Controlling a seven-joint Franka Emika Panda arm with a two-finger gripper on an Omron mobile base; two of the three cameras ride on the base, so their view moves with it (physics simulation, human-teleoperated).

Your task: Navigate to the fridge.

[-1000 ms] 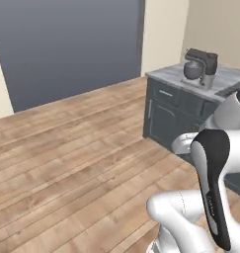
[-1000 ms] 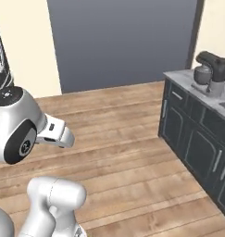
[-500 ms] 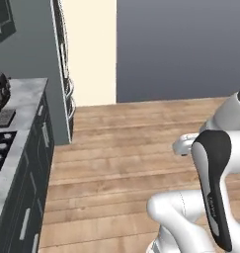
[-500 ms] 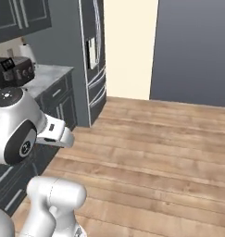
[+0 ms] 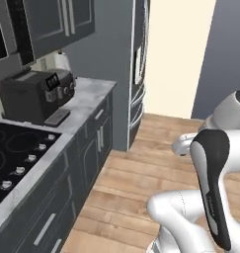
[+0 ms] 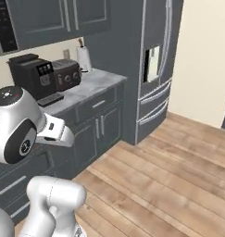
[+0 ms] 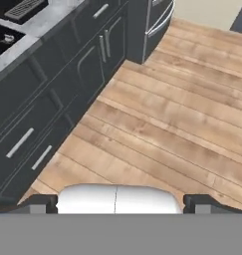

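The fridge (image 6: 155, 69) is tall and grey-silver, with long curved handles and a recessed dispenser, and stands at the far end of the counter run against a cream wall. In the left base view the fridge (image 5: 137, 74) shows edge-on beyond the counter. Its bottom drawers (image 7: 155, 17) sit at the top of the hand view. My gripper (image 7: 120, 204) hangs over the wooden floor, well short of the fridge, open, with its fingertips (image 7: 42, 203) wide apart and nothing between them.
A dark cabinet run with a marble counter (image 5: 87, 101) lines the left side. On it are a black cooktop (image 5: 13, 153), a coffee machine (image 6: 33, 74), a toaster (image 6: 66, 74) and a paper towel roll (image 6: 84, 58). Wooden floor (image 6: 169, 176) stretches toward the fridge.
The whole picture has shifted as the base turned and drove: the island is gone, the dark wall shows only at the right edge, and the counter and fridge now stand larger and closer. The arm's pose is unchanged.
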